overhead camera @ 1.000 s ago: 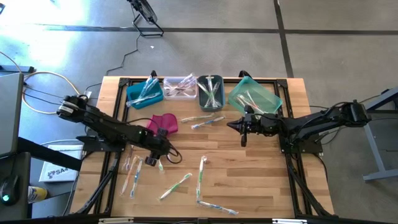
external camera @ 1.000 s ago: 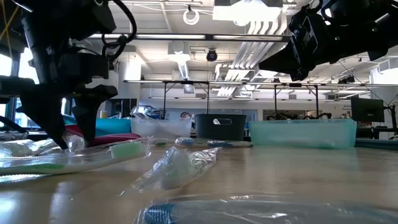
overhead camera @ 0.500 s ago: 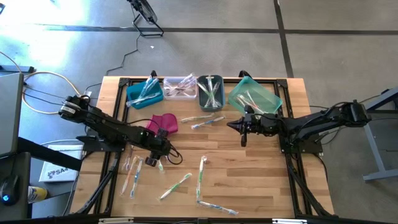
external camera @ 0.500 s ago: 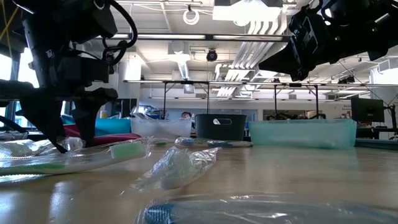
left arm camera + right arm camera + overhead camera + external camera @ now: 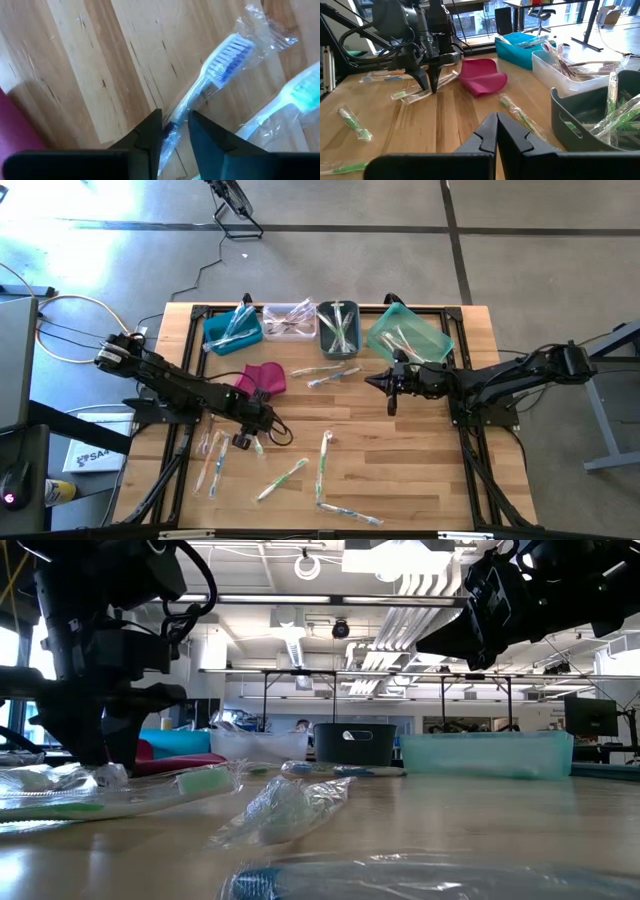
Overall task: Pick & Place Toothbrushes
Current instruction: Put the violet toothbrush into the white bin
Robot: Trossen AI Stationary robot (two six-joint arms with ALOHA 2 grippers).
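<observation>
My left gripper is down at the table top just in front of the magenta pouch, its two fingers closing on the handle of a wrapped blue-bristled toothbrush. I take the handle rather than the head, because the thin stick passes between the fingers there and the loose clear wrapper bunches mostly at the bristle end. The brush lies flat on the wood, its head pointing away from the pouch; a green-bristled toothbrush lies just beside it, outside the grip.

My right gripper, fingers pressed together on nothing, waits above the table on the far side of the pouch from my left arm, near the tilted teal bin. I judge it parked there to leave the working side free.

Beyond the pouch, along the table's far edge, stand the blue bin, the clear bin and the grey bin, each already holding wrapped toothbrushes, as does the teal bin. More wrapped toothbrushes lie scattered on the bare wood in front of the pouch, and two lie between the pouch and my right gripper.

By my judgement the step in hand is securing the grasp; the lift is not yet made, and many brushes remain to be carried to the bins.
</observation>
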